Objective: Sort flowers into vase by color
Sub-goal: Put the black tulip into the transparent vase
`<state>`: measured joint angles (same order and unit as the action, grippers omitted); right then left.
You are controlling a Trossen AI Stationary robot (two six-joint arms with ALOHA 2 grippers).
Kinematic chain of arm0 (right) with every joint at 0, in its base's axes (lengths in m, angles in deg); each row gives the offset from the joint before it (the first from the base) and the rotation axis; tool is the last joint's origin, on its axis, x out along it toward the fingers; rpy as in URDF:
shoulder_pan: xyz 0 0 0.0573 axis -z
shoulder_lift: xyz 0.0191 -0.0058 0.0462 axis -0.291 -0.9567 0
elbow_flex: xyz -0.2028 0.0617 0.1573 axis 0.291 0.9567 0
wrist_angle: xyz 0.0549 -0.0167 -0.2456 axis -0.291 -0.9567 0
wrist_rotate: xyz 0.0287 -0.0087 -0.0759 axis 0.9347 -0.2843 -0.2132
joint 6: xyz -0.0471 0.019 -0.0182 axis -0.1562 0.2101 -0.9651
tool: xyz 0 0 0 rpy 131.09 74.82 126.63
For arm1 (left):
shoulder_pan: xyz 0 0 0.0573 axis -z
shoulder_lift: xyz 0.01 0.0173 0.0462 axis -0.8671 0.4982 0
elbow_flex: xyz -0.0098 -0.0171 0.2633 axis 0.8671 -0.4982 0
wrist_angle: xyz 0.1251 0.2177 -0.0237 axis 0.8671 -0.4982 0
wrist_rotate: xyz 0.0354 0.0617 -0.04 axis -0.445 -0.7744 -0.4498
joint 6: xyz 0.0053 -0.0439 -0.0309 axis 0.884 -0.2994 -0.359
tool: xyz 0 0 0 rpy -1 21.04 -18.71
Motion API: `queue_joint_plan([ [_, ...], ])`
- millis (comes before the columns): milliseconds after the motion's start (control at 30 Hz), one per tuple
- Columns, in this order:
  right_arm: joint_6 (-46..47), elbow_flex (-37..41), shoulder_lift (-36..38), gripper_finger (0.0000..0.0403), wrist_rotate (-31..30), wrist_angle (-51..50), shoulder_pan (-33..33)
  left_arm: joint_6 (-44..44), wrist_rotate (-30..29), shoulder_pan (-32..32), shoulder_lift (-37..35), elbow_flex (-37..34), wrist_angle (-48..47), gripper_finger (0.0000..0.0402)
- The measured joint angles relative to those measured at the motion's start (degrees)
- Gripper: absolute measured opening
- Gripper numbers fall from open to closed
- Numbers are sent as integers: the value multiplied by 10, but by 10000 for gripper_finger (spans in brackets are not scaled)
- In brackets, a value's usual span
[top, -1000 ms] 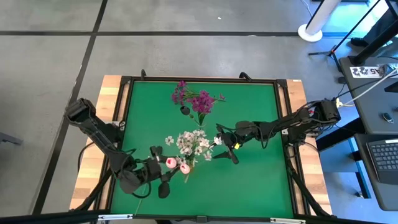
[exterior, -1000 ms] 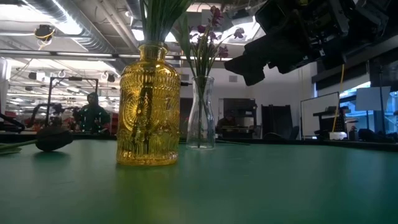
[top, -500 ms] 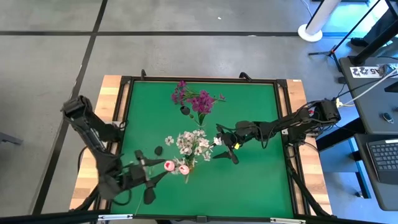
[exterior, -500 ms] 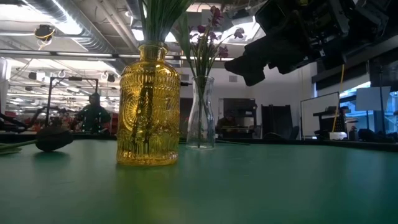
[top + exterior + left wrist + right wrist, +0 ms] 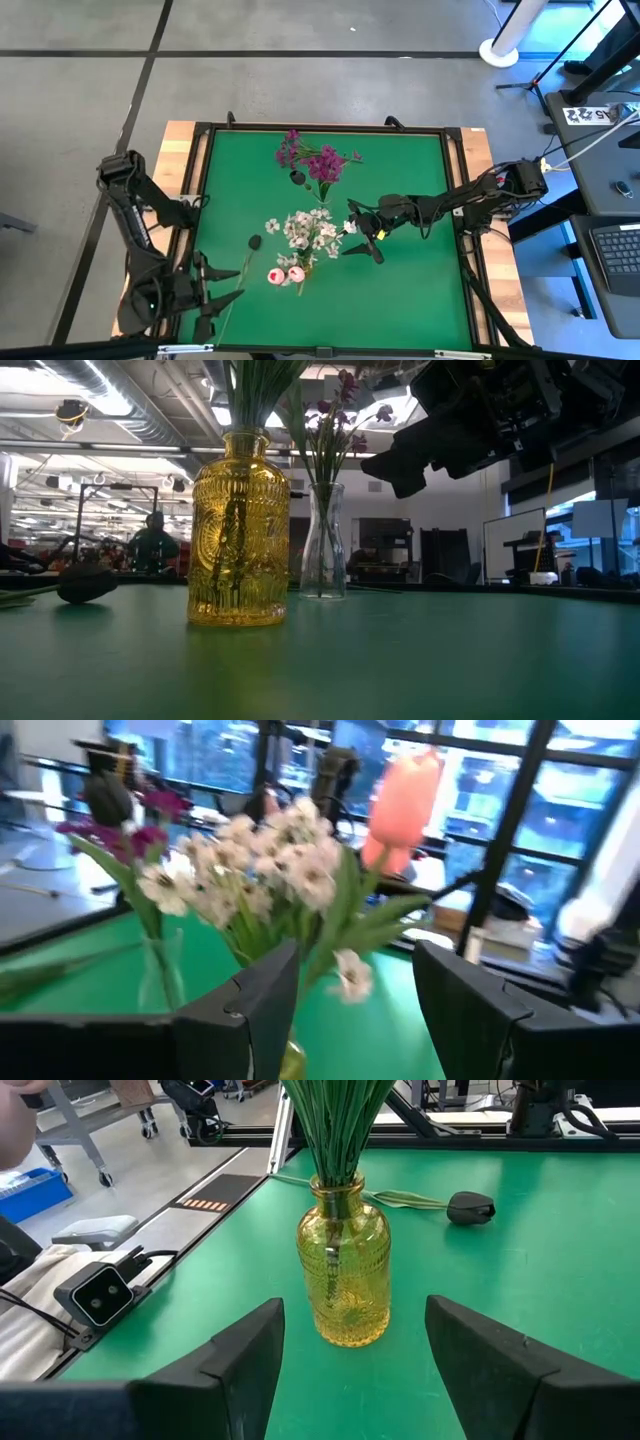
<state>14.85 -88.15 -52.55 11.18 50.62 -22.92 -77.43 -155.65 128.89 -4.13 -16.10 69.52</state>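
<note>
A yellow glass vase (image 5: 343,1285) stands mid-table and holds white blossoms (image 5: 310,228) and two pink buds (image 5: 285,273). Behind it, a clear vase (image 5: 323,540) holds magenta-purple flowers (image 5: 318,160). A dark-headed flower (image 5: 255,242) lies flat on the green mat, its stem running toward the near left corner. My left gripper (image 5: 220,297) hovers open at the near left, pointing level at the yellow vase, with nothing between its fingers (image 5: 270,1005). My right gripper (image 5: 362,240) waits open just right of the yellow vase, facing it.
A black frame (image 5: 325,130) borders the green mat (image 5: 410,290), with wooden table edges outside it. The mat's right and near-right parts are bare. People and equipment show in the room beyond the table.
My left gripper has drawn back from the yellow vase toward the table's near left corner, rising a little and swinging round. The pink buds stay in the vase. My right arm has kept still.
</note>
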Motion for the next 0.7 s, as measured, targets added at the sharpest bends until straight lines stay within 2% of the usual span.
queue_joint_plan([
  [100, 0, 0, 0, 241, 0, 0, 0, -74, 17, 7, 0, -1, -74, 193],
  [200, 0, 0, 0, 241, 0, 0, 0, -207, 92, -5, 0, -18, -172, 193],
  [367, 4, 0, 0, 241, 0, 0, 0, -517, 272, -58, 0, -69, -353, 193],
  [467, 10, 0, 0, 241, 0, 0, 0, -667, 396, -93, 0, -79, -470, 193],
  [600, 9, 0, 0, 241, 0, 0, 0, -809, 550, -138, 0, -79, -630, 193],
  [700, 9, 0, 0, 241, 0, 0, 0, -858, 650, -169, 0, -79, -699, 193],
])
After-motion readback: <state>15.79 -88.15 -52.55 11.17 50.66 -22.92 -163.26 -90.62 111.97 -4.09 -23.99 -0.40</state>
